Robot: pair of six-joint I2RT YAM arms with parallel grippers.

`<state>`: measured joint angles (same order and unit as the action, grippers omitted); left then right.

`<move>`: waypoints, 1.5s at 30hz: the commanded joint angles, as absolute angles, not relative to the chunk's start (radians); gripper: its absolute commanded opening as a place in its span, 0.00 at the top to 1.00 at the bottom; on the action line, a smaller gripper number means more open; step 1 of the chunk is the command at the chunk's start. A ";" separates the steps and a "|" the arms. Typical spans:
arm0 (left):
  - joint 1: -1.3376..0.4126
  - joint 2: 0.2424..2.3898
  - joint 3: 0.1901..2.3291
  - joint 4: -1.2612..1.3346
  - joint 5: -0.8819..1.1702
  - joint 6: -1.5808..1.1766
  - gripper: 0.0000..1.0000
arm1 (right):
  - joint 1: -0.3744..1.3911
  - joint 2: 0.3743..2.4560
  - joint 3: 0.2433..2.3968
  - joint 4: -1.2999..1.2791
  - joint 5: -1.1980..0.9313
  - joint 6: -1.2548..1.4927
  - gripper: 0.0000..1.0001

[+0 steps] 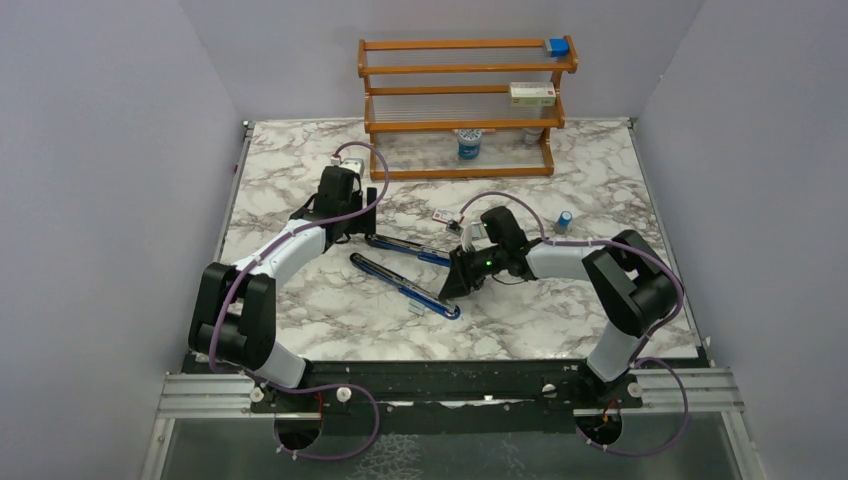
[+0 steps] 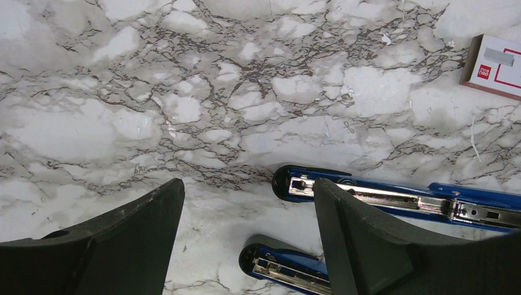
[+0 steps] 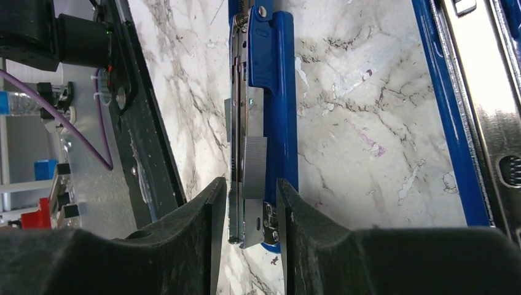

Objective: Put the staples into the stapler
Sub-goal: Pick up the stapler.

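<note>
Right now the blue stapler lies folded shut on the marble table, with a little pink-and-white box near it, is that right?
Not folded shut: the top external view shows the stapler opened out, its two blue arms spread nearly in a straight line. It does lie on the marble table, with the little pink-and-white box near it.

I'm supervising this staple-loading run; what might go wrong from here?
The right gripper straddles the staples lying along the stapler; closing could nudge the strip askew or off. The left gripper hangs open, touching nothing, so the stapler may slide on the table.
</note>
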<state>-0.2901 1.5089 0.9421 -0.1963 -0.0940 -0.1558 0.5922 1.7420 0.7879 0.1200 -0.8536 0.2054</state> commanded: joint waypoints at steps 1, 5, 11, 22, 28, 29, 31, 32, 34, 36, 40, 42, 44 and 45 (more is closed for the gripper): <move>-0.290 1.491 0.972 -0.175 -0.074 -0.157 0.20 | 0.603 1.760 0.807 0.100 -0.846 0.182 0.61; -0.290 1.489 0.972 -0.175 -0.074 -0.156 0.20 | 0.607 1.772 0.816 0.096 -0.847 0.180 0.61; -0.290 1.487 0.972 -0.175 -0.077 -0.157 0.20 | 0.611 1.777 0.819 0.098 -0.844 0.186 0.65; -0.290 1.485 0.972 -0.175 -0.077 -0.157 0.20 | 0.611 1.724 0.821 0.092 -0.790 0.187 0.73; -0.291 1.484 0.971 -0.174 -0.078 -0.157 0.20 | 0.611 1.705 0.828 0.084 -0.764 0.185 0.78; -0.291 1.483 0.971 -0.173 -0.078 -0.156 0.20 | 0.610 1.702 0.827 0.084 -0.761 0.186 0.79; -0.291 1.484 0.971 -0.173 -0.077 -0.156 0.20 | 0.610 1.696 0.827 0.085 -0.757 0.186 0.80; -0.291 1.483 0.970 -0.174 -0.077 -0.156 0.20 | 0.610 1.694 0.828 0.084 -0.755 0.186 0.80; -0.291 1.483 0.971 -0.173 -0.077 -0.156 0.20 | 0.612 1.686 0.829 0.083 -0.749 0.185 0.81; -0.292 1.483 0.970 -0.174 -0.077 -0.156 0.20 | 0.612 1.676 0.831 0.080 -0.736 0.184 0.81; -0.293 1.483 0.971 -0.174 -0.079 -0.156 0.20 | 0.633 1.652 0.841 0.051 -0.673 0.170 0.82; -0.293 1.484 0.970 -0.173 -0.079 -0.157 0.20 | 0.668 1.629 0.846 0.031 -0.602 0.157 0.82; -0.293 1.482 0.970 -0.174 -0.079 -0.156 0.20 | 0.710 1.598 0.842 0.030 -0.511 0.155 0.82; -0.293 1.482 0.971 -0.174 -0.081 -0.158 0.20 | 0.729 1.581 0.836 0.035 -0.463 0.159 0.82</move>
